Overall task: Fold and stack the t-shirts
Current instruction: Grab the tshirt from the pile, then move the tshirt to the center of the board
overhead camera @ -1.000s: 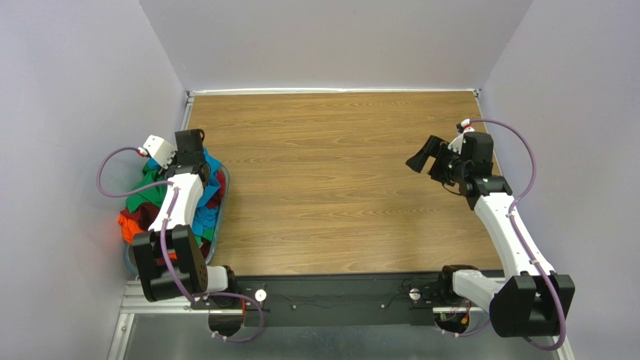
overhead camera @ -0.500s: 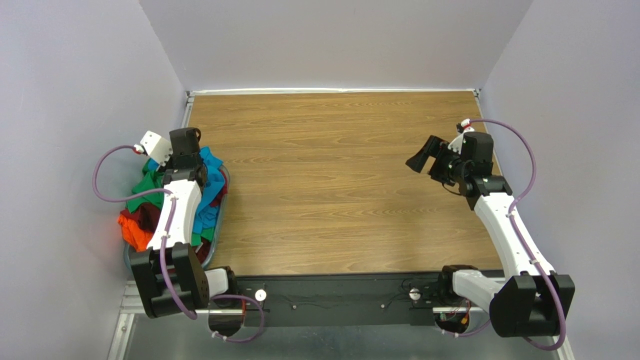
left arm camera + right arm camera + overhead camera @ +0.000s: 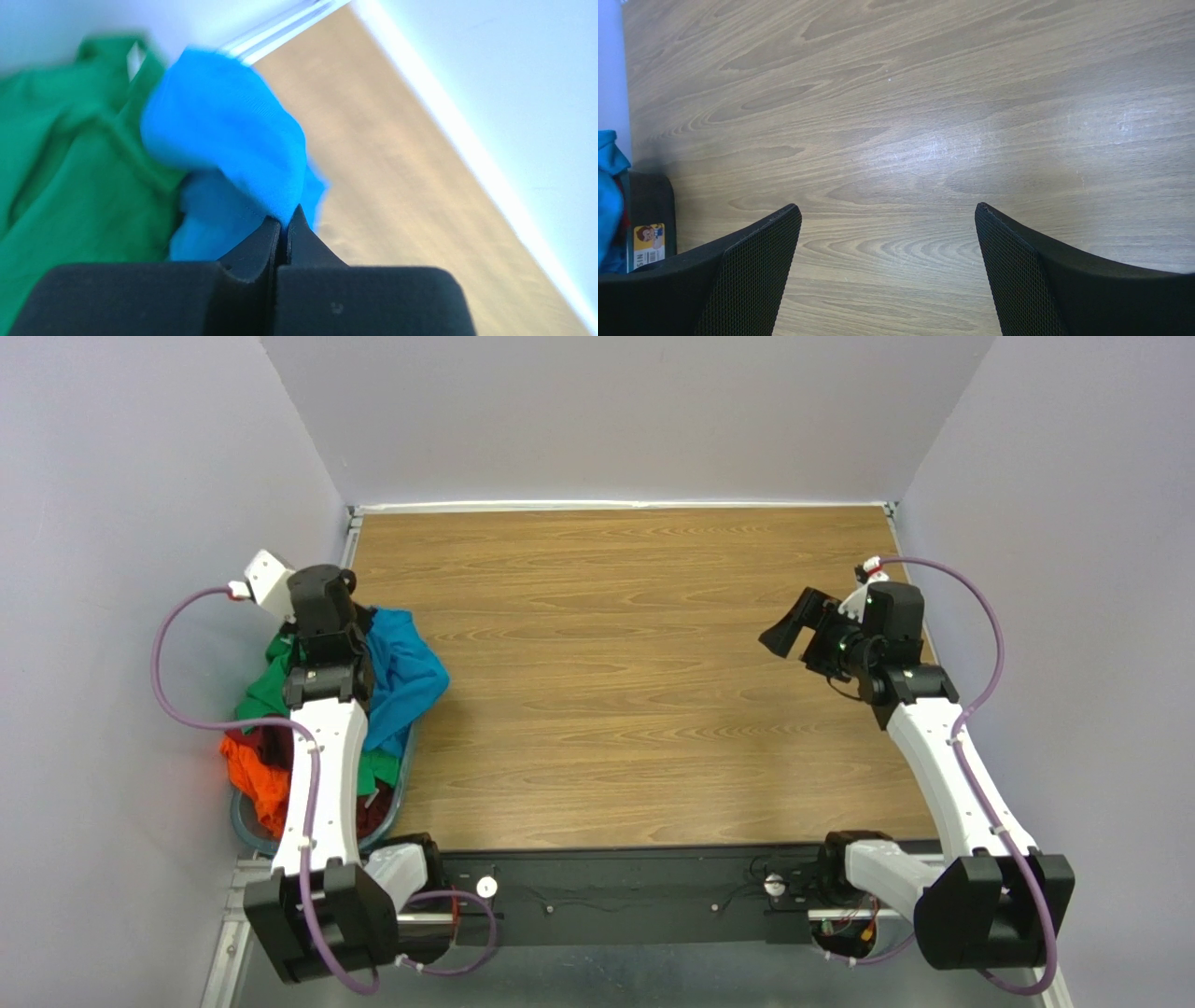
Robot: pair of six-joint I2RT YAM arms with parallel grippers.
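The t-shirts lie heaped in a basket (image 3: 399, 779) at the table's left edge. The teal-blue one (image 3: 404, 672) is on top and spills over the rim toward the wood. The green one (image 3: 264, 695) lies behind it, the orange one (image 3: 258, 770) at the near left, and a bit of dark red (image 3: 373, 812) shows low down. My left gripper (image 3: 341, 633) is shut on a fold of the teal-blue t-shirt (image 3: 224, 133); its tips (image 3: 284, 222) pinch the cloth, beside the green t-shirt (image 3: 56, 140). My right gripper (image 3: 780, 633) hovers open over bare wood at the right (image 3: 887, 217), holding nothing.
Grey walls close in the wooden table (image 3: 617, 658) at the left, back and right. The black rail (image 3: 617, 889) with both arm bases runs along the near edge. In the right wrist view, blue cloth (image 3: 606, 189) peeks in at the far left.
My left gripper has closed on the teal-blue t-shirt and risen toward the back, drawing the cloth up and out over the basket's right rim. The right arm has stayed still.
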